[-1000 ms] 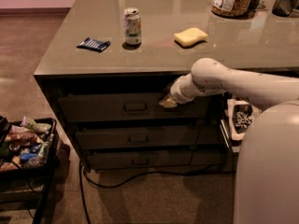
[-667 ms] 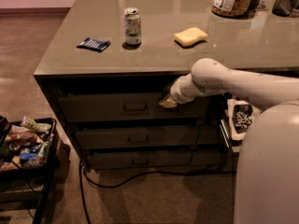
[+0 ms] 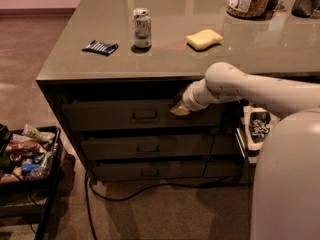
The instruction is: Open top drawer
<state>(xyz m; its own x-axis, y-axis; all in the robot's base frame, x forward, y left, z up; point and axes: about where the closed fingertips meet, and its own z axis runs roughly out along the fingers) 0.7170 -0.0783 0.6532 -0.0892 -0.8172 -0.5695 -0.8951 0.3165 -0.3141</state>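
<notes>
The gripper (image 3: 180,109) hangs just under the worktop (image 3: 165,59) edge, at the front of the top drawer (image 3: 107,116); open or closed, I cannot tell. The drawer's handle (image 3: 145,115) sits near the gripper, level with it.

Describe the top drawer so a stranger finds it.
Under the grey countertop are three stacked dark drawers. The top drawer is highest, the gripper at its front, right of its handle. Its front is taller than the two below.
</notes>
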